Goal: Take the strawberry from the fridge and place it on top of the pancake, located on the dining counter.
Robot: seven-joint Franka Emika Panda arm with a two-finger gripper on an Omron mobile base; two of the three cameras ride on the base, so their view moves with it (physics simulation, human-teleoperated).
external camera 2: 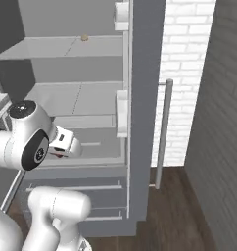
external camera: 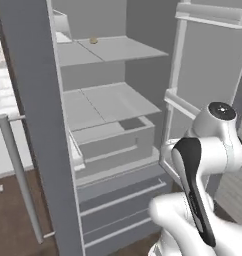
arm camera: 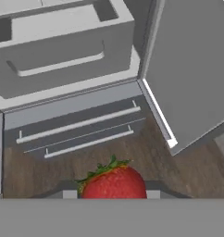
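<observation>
Left base view: fridge (external camera: 113, 100) open, shelves bare save small tan lump (external camera: 93, 40) at back edge of top shelf; my arm low right.

Right base view: my wrist before lower shelf, red speck beneath it.

Hand view: strawberry (arm camera: 113, 181) clamped in my jaws, above floor before bottom drawers (arm camera: 79, 129).

Risk: soft round berry could slip during swing toward dining counter; open door could catch elbow.
</observation>
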